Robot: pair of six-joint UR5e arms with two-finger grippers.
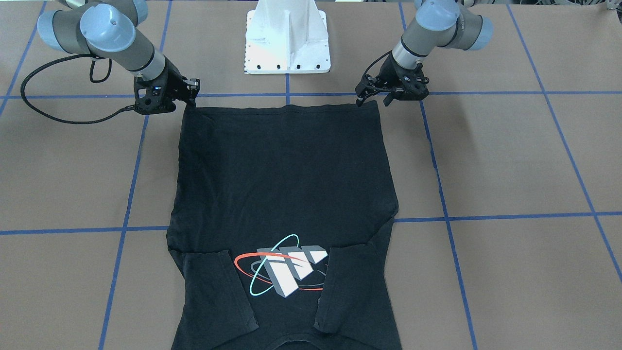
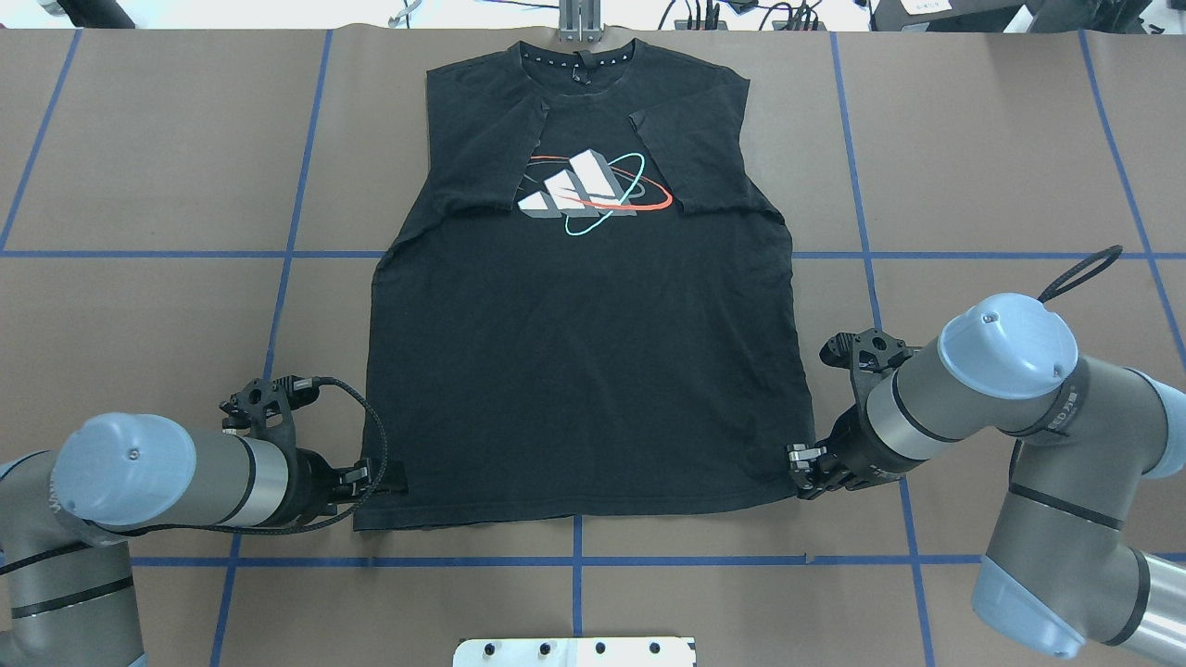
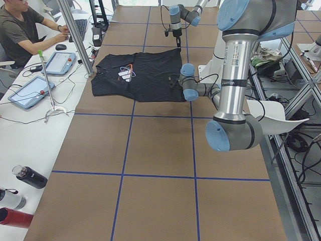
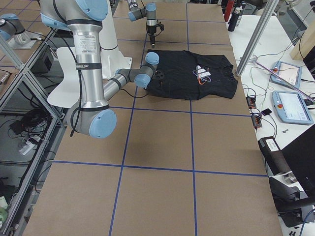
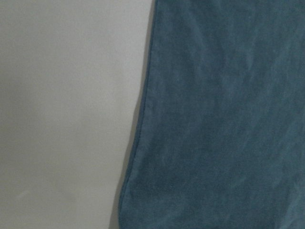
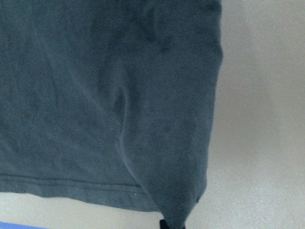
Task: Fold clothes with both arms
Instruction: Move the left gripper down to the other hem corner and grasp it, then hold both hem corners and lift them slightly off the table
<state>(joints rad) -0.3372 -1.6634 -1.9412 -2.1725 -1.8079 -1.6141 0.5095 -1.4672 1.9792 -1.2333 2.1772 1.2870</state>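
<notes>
The black T-shirt lies flat on the brown table, print up, with both sleeves folded in over the chest and the hem toward the robot. At the hem's left corner, my left gripper is down low with its fingers spread, so it looks open. The left wrist view shows only the flat cloth edge. My right gripper is at the hem's right corner. In the right wrist view that corner is drawn to a point at a black fingertip, pinched.
The white pedestal base stands just behind the hem. Blue tape lines grid the table. A black cable loop hangs beside the right arm. A person sits at a side desk with tablets; bottles lie there too.
</notes>
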